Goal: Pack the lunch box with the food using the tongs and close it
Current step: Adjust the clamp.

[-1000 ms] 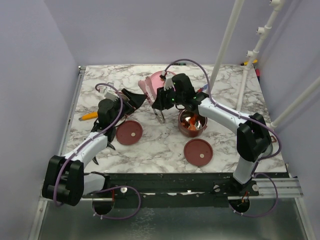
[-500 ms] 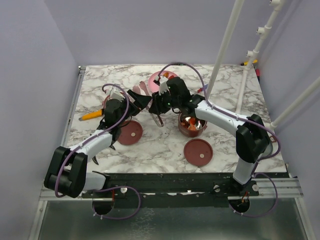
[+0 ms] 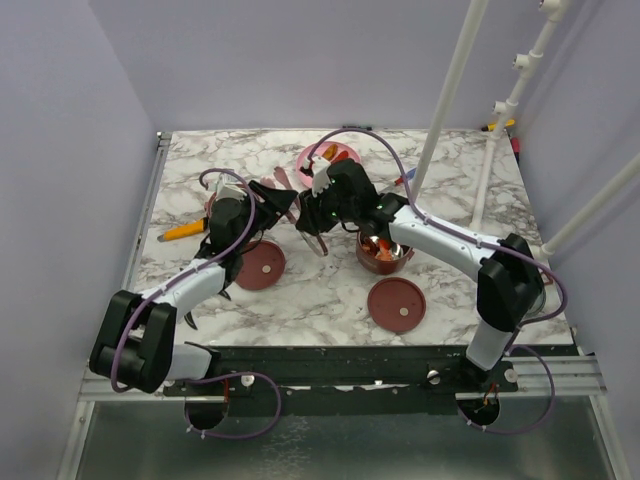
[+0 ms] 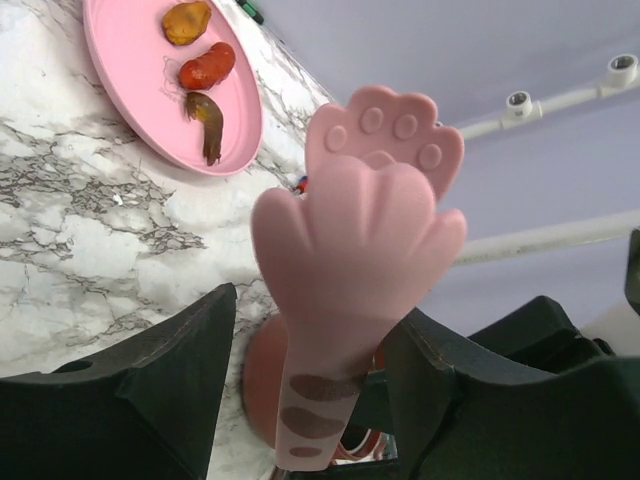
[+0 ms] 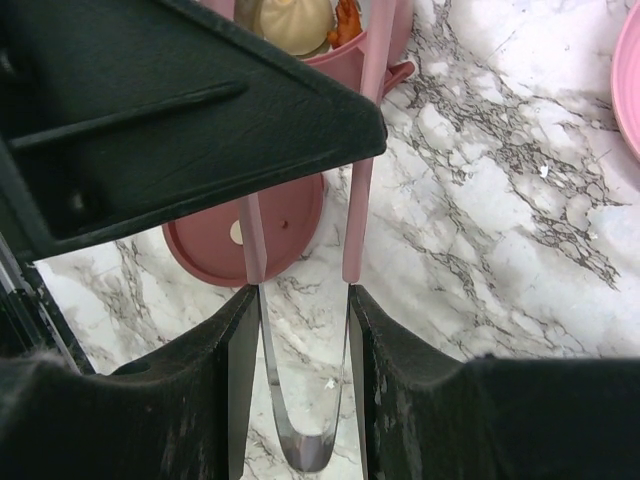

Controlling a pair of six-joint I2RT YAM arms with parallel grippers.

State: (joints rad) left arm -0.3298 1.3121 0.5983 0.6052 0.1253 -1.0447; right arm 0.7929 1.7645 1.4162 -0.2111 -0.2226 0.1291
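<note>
Firmly, right end effector grips the tongs; left end effector gapes around their arms, below the paws.

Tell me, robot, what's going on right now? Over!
Right gripper shut on the tongs. Left gripper open around their arms, below the paws. Lunch box bowl open, some food in; more on the pink plate. Nothing seen in the way.

Pink plate at marble table's rear; yellow-handled item near left edge.
</note>
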